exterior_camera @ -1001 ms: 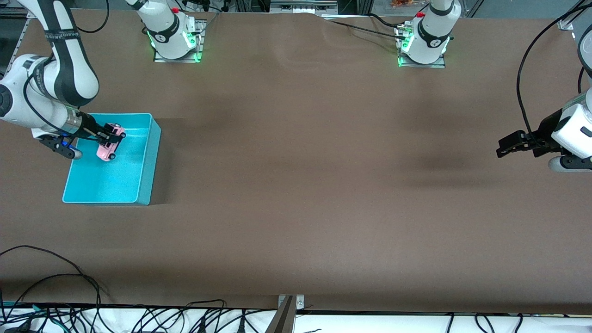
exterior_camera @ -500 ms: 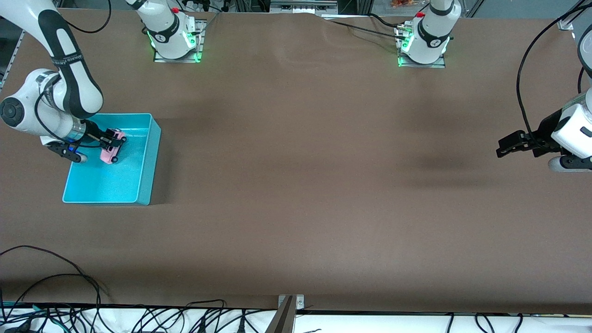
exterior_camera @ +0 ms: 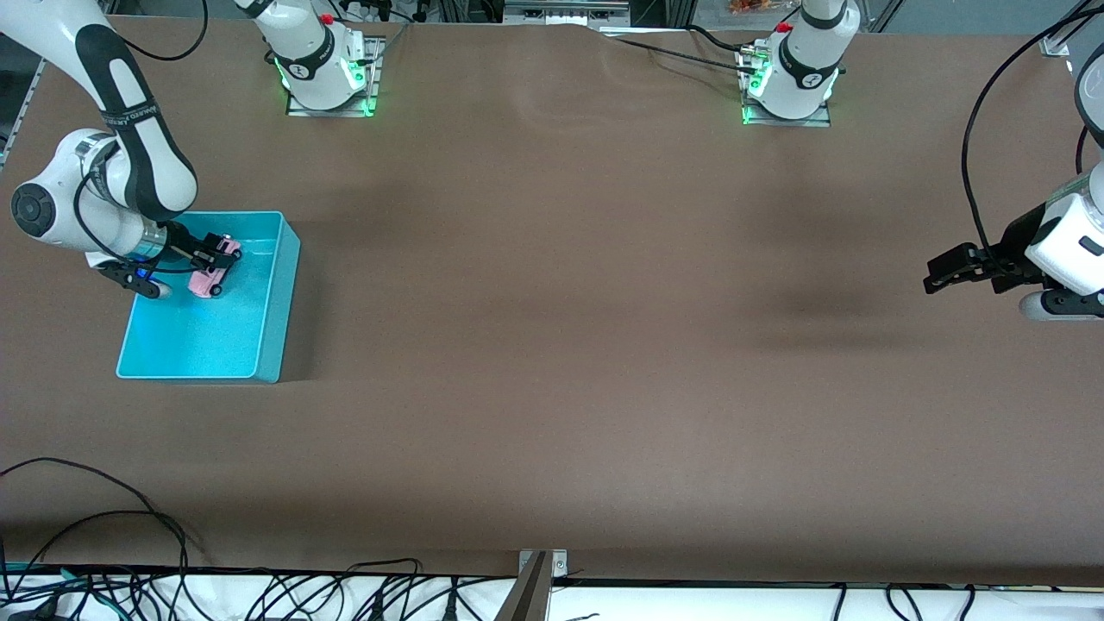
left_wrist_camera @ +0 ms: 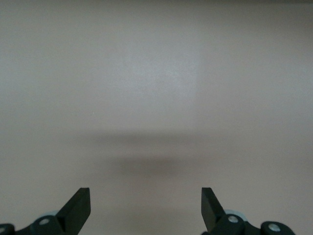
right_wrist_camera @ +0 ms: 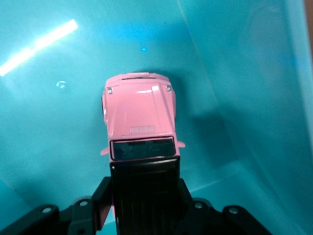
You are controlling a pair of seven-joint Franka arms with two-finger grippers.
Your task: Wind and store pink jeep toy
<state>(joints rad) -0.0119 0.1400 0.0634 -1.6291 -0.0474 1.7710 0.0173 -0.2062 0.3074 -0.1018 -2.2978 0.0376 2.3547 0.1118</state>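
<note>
Brown table, bin at edge.

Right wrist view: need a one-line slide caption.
Right hand shut on the pink jeep toy, holding it wheels-down inside the turquoise bin.

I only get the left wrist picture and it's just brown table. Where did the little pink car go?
Observer: The pink jeep toy is inside the turquoise bin, at the right arm's end of the table.
Operator: Is something holding it?
Observer: Yes, the right tool is shut on its black roof.
Operator: Is my arm helping?
Observer: No, the left tool waits open over bare table, at the left arm's end.
</note>
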